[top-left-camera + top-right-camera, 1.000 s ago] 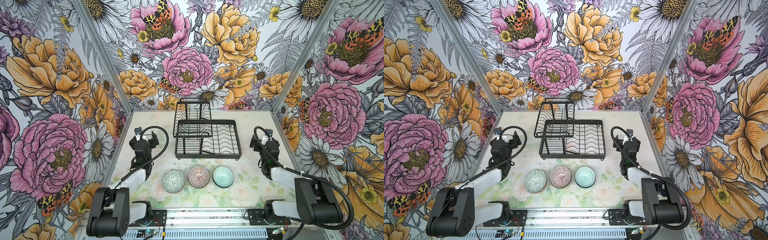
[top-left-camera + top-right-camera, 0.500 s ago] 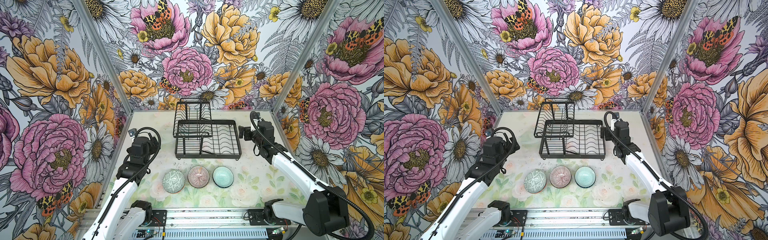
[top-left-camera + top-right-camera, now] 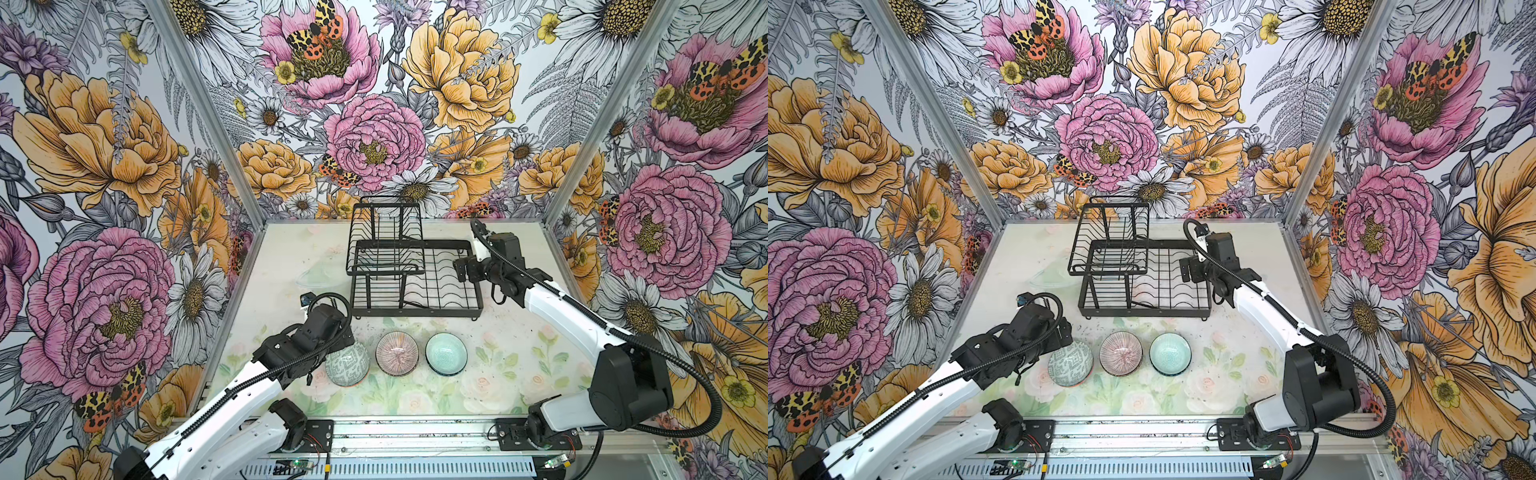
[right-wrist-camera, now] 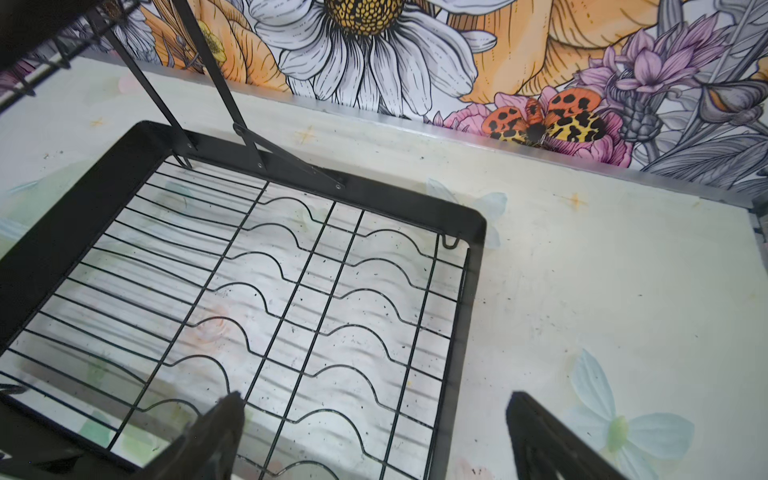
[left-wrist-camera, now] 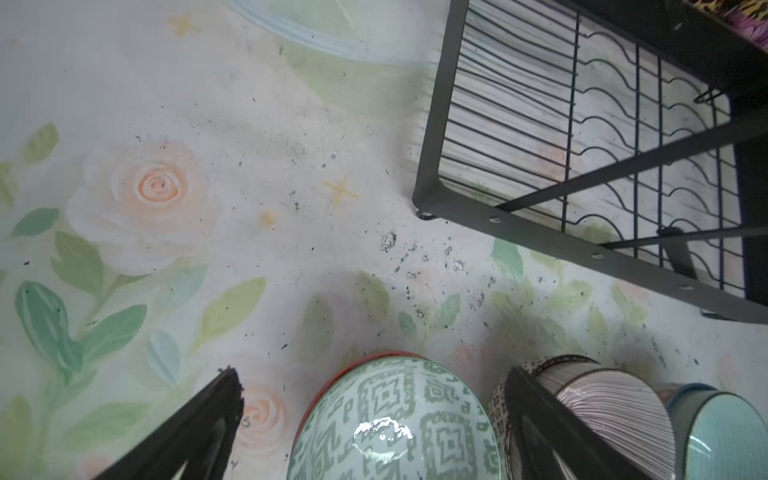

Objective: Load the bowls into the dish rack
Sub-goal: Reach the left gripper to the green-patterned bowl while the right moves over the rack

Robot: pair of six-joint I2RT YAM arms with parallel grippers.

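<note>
At lower centre in both top views, three small round ceramic bowls stand in a row on the floral surface [image 3: 490,374]: grey-green geometric bowl [image 3: 347,368], pink ribbed bowl [image 3: 397,354] and pale teal ringed bowl [image 3: 446,354]. The left hand [image 5: 372,386] is released, above the grey-green geometric bowl, not touching it. Farther up, at frame centre, stands the black two-tier wire dish rack [image 3: 415,309], with the right hand [image 4: 374,401] released above its right rim.
</note>
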